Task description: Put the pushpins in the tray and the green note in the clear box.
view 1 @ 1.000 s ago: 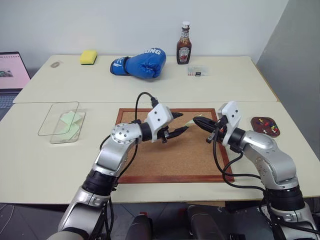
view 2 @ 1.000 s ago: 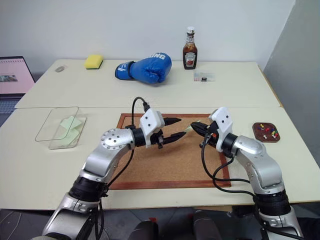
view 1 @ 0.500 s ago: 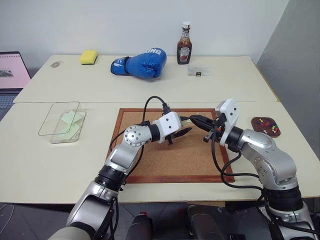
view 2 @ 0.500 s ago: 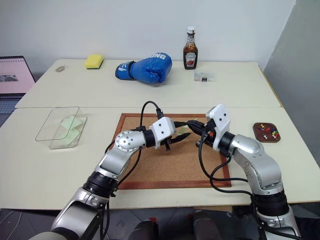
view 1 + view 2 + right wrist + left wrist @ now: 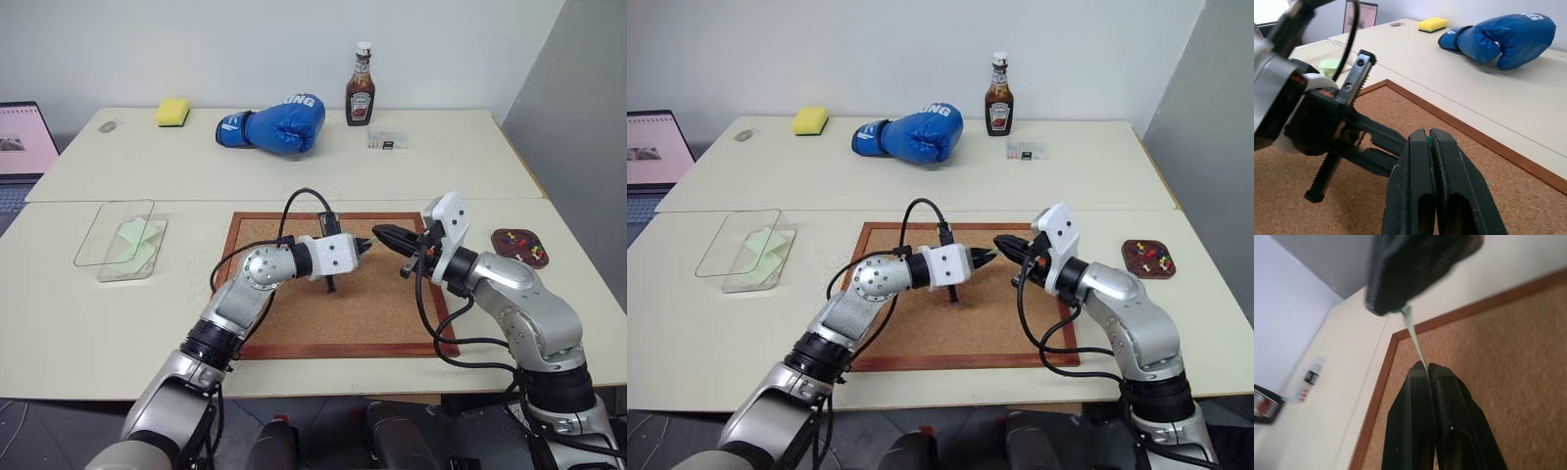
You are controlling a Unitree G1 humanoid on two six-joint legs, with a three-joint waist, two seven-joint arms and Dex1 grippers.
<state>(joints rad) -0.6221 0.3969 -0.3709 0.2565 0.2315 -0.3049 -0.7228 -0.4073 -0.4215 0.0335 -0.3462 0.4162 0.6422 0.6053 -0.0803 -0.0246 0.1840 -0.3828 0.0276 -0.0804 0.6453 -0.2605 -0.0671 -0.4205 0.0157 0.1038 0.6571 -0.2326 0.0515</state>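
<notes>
Left wrist view | left hand point(image 5: 1426, 368) has just closed, pinching green note point(image 5: 1414, 339) above cork board point(image 5: 392, 304) | right hand point(image 5: 1430, 139) pressed shut on note's other end (green edge point(image 5: 1429, 142) there) | handover likely; clear box point(image 5: 93, 245) far left, already holding 1 slip

Silver arms w/ white wrist housings, black cables, black two-finger left end effector point(image 5: 364, 245) & right end effector point(image 5: 384, 233).
</notes>
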